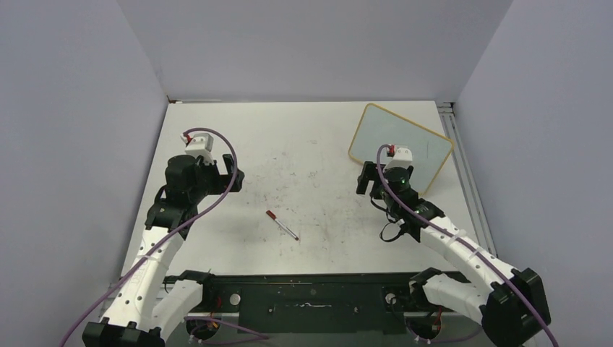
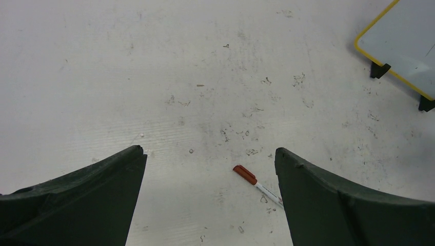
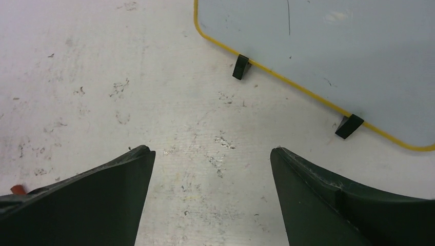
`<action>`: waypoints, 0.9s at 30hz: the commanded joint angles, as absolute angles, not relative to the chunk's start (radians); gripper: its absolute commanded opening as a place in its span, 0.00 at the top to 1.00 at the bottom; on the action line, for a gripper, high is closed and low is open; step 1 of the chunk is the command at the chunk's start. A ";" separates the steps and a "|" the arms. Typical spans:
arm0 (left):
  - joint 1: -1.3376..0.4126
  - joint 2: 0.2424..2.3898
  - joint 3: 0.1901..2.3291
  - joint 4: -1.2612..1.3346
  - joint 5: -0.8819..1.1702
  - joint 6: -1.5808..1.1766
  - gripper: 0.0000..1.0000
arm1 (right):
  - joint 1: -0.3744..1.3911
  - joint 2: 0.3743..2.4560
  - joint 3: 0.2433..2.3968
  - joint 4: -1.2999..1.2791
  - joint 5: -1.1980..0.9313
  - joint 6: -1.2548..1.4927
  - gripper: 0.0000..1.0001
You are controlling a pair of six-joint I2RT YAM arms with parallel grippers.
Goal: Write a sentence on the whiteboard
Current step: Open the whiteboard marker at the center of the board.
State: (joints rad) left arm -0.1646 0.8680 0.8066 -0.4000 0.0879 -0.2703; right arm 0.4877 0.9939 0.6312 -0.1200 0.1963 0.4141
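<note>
top / grippers: left gripper (image 1: 237, 173) and right gripper (image 1: 366, 178) are both spread wide with nothing in either, above the table (image 1: 311, 137).
top / whiteboard: whiteboard (image 1: 408, 130) is propped at the far right of the table, turned at an angle. The right gripper sits just in front of it. No sentence can be made out from here.
top / marker: marker (image 1: 282, 225) lies flat mid-table between the arms, red end up-left, well apart from both grippers.
top / risk: the barrel is thin and lies flat, so an off-centre pinch would likely roll or flick it away.
top / room: white table, plain grey walls (image 1: 311, 43) on three sides, metal rail (image 1: 463, 166) along the right edge.
left wrist / gripper: jaws wide and empty. The marker (image 2: 256, 183) is partly hidden behind the finger (image 2: 333, 205) on the right of the view.
left wrist / risk: dropping straight down, that finger would probably land well to the side of the barrel instead of straddling it.
left wrist / surface: matt, speckled with small dark scuffs.
right wrist / gripper: jaws wide and empty.
right wrist / whiteboard: the face (image 3: 333, 51) is blank apart from one thin dark stroke (image 3: 288, 18) and a faint smudge. It stands on two black feet (image 3: 241, 67).
right wrist / risk: the board only rests on those feet, so pen pressure or an arm bump could slide or tip it. The cap looks to be on, and writing fails if it stays there.
</note>
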 commanded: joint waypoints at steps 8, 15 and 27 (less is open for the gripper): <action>-0.166 0.856 0.809 -0.351 0.114 -0.255 0.04 | 0.514 1.375 0.658 0.175 0.411 0.677 0.31; -0.160 0.843 0.808 -0.347 0.119 -0.253 0.04 | 0.511 1.584 0.743 0.242 0.503 0.704 0.43; -0.141 0.832 0.805 -0.337 0.152 -0.262 0.04 | 0.471 1.769 0.879 0.255 0.599 0.692 0.50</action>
